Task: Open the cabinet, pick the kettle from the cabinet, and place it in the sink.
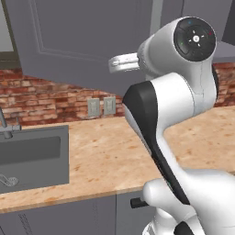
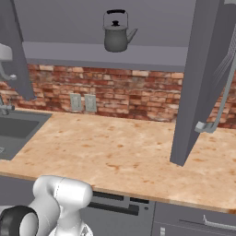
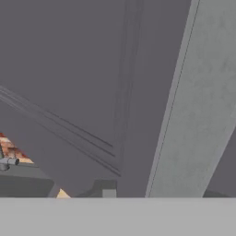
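The cabinet stands open with both dark grey doors swung out: the left door (image 1: pixel 78 41) and the right door (image 2: pixel 203 83) with its slim bar handle (image 2: pixel 225 94). Inside, on the cabinet floor, sits the small grey kettle (image 2: pixel 116 32) with its black arched handle, upright. The dark sink (image 1: pixel 27 156) lies in the counter at the left, well below the kettle. My gripper (image 2: pixel 4 54) shows as a white shape at the left edge, beside the left door's handle. The hand view looks closely at that door's recessed panel (image 3: pixel 83 83). How the jaws stand is hidden.
A tan stone counter (image 1: pixel 105 156) runs under the cabinet, with a brick wall and two wall outlets (image 1: pixel 101 106) behind it. The faucet (image 1: pixel 4 125) stands at the sink's back. The right door hangs out over the counter. Base cabinets with handles sit below.
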Robot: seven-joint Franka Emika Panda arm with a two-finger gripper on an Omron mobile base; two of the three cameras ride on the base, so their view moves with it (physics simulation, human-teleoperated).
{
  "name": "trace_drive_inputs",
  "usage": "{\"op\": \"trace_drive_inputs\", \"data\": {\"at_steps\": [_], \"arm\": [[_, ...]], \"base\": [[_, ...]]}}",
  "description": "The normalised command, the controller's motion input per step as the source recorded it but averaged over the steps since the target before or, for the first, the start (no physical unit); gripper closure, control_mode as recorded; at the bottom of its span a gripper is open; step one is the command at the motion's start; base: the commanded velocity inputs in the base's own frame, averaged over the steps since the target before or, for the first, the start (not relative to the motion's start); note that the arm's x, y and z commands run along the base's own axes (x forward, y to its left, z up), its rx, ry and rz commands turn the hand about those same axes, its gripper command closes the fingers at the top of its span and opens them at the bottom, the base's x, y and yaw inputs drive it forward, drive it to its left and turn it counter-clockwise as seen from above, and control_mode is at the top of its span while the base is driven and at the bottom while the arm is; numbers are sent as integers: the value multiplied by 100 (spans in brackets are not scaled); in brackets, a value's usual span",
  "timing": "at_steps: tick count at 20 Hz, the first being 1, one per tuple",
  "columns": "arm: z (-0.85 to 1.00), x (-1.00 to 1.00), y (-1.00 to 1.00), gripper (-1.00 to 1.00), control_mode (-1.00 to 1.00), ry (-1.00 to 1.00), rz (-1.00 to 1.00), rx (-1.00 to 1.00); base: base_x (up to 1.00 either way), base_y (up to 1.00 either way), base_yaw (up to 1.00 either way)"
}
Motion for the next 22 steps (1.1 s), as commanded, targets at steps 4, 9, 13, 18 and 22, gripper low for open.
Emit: {"op": "trace_drive_inputs", "data": {"at_steps": [4,9,13,18,22], "arm": [[-5,-28,66,100,-100,0,0,0],[-19,-9,64,-100,-100,-3,0,0],[-24,-27,4,-100,-100,0,0,7],[-16,-56,-17,-100,-100,-3,0,11],[-5,-41,-24,-100,-100,0,0,21]], "base": [[0,0,0],[0,0,0],[0,0,0],[0,0,0],[0,0,0]]}}
